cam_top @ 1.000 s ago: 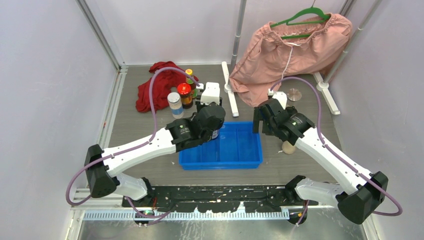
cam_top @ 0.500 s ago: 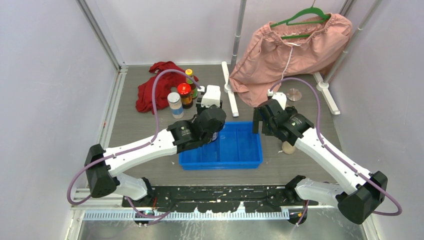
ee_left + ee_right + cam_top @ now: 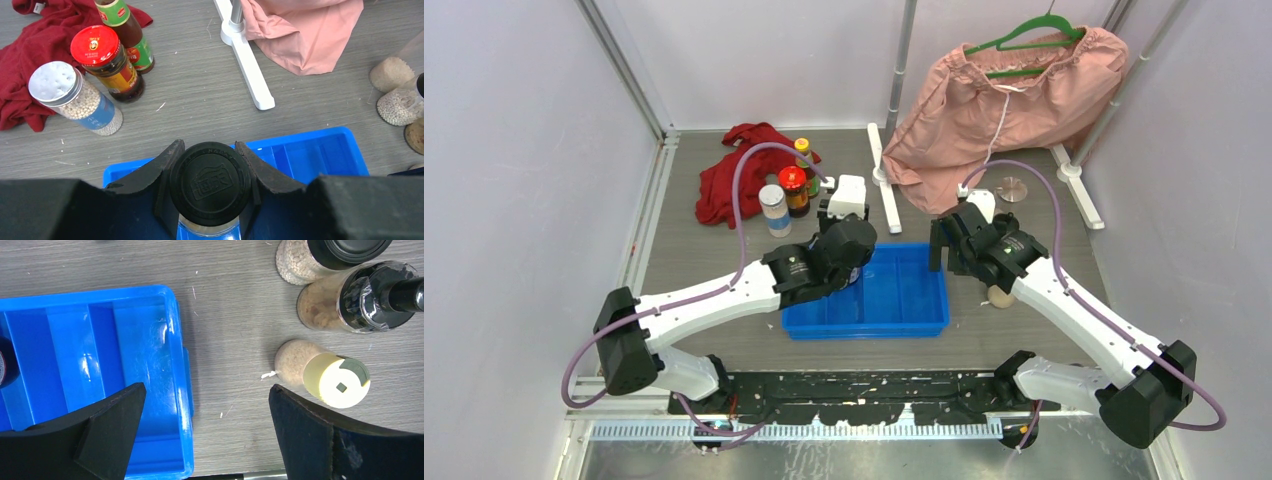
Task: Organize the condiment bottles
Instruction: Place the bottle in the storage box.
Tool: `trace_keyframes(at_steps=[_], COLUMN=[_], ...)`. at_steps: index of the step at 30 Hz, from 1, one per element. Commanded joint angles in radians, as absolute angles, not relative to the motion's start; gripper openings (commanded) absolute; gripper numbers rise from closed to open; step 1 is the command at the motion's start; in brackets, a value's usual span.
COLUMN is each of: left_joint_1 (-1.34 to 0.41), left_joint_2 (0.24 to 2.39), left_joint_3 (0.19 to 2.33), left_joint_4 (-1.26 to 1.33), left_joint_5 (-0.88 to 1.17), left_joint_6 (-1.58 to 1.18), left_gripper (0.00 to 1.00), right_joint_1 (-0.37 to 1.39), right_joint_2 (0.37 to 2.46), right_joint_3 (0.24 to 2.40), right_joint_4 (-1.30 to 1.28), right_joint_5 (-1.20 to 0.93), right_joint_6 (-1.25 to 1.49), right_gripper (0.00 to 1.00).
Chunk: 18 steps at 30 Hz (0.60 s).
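Note:
My left gripper [image 3: 210, 146] is shut on a black-capped bottle [image 3: 210, 184], held upright over the back-left part of the blue tray [image 3: 320, 137]. Beyond the tray stand a silver-capped jar of white grains [image 3: 70, 95], a red-capped jar [image 3: 102, 57] and a green-labelled bottle [image 3: 125, 30]. My right gripper [image 3: 206, 389] hangs open over the tray's right rim [image 3: 172, 340] and bare table, holding nothing. To its right are a yellow-capped bottle [image 3: 325, 375], a black-topped grinder [image 3: 350, 297] and a black-lidded jar [image 3: 320, 255].
A red cloth [image 3: 734, 175] lies at the back left behind the three bottles. A pink garment [image 3: 1004, 100] on a green hanger drapes over a white rack, whose foot [image 3: 884, 185] runs toward the tray. A small round disc [image 3: 1012, 187] lies at the back right.
My left arm has lowered slightly over the tray with the black-capped bottle still in its jaws. The right arm has barely moved.

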<state>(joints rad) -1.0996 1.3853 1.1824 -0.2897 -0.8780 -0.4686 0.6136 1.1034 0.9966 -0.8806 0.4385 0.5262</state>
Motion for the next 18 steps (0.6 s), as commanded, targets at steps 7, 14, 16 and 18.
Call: trace_keyframes(at_steps=[7,14,16,18], left_joint_1=[-1.103,-1.102,-1.102,-1.103], left_joint_2=[1.379,1.382,1.386,1.389], left_joint_3=[1.168,1.152,1.147,1.144], left_joint_4=[-0.121,-0.103,-0.098,-0.092], left_joint_5=[-0.918,-0.916,-0.914,-0.911], left_joint_6=[-0.480,-0.480,-0.481,-0.481], left_gripper=[0.00,0.00,0.00,0.00], right_joint_1=[0.617,0.618,0.618,0.617], right_joint_2=[1.077,1.081,1.083,1.083], right_joint_3=[0.988,0.977,0.974,0.973], right_joint_4=[-0.837,-0.829,-0.827,-0.825], right_joint_5=[0.445,0.444,0.444,0.444], right_joint_6=[0.534,0.531,0.530,0.531], right_gripper=[1.00,1.00,1.00,1.00])
